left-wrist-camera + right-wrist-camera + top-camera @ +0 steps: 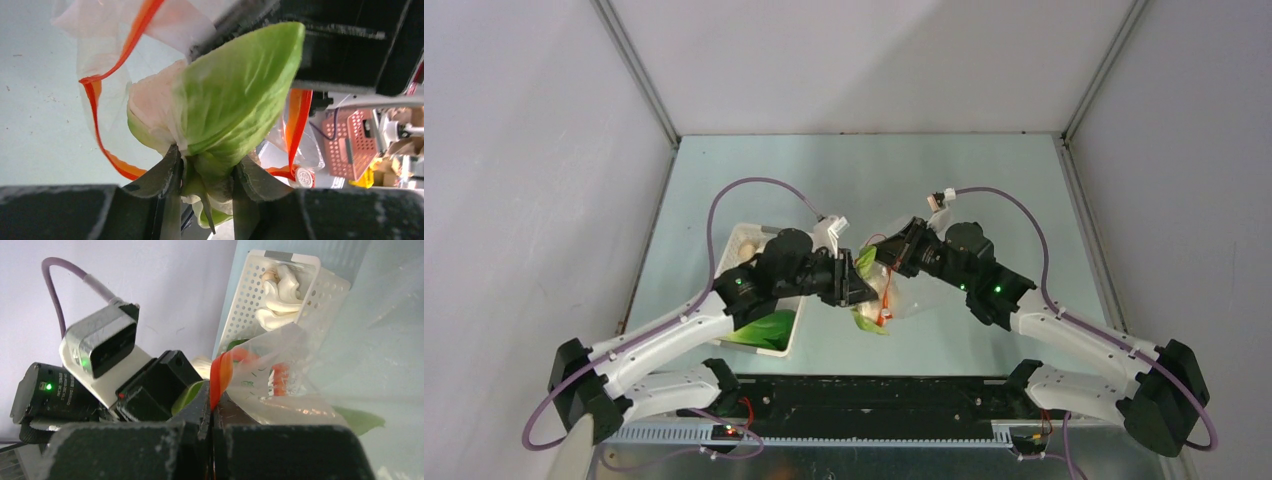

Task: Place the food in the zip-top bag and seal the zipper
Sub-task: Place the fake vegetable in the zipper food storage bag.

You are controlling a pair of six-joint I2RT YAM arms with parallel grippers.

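My left gripper (pixel 206 175) is shut on the stalk end of a bok choy (pixel 235 95), its green leaf pointing into the open mouth of the clear zip-top bag (pixel 100 55). The red-orange zipper (pixel 97 135) loops round the leaf. My right gripper (pixel 212 407) is shut on the zipper strip (pixel 219 375) and holds the bag (pixel 280 385) up by its mouth. From above, both grippers meet mid-table, left (pixel 852 285) and right (pixel 892 252), with the bag (pixel 894 300) hanging between them and a green leaf (pixel 864 262) at its mouth. White food pieces (pixel 277 300) lie in the basket.
A white perforated basket (pixel 740 240) stands left of the bag, under my left arm; it holds white pieces at its far end and a green bok choy (pixel 769 328) at its near end. It also shows in the right wrist view (pixel 325 290). Grey walls enclose the table.
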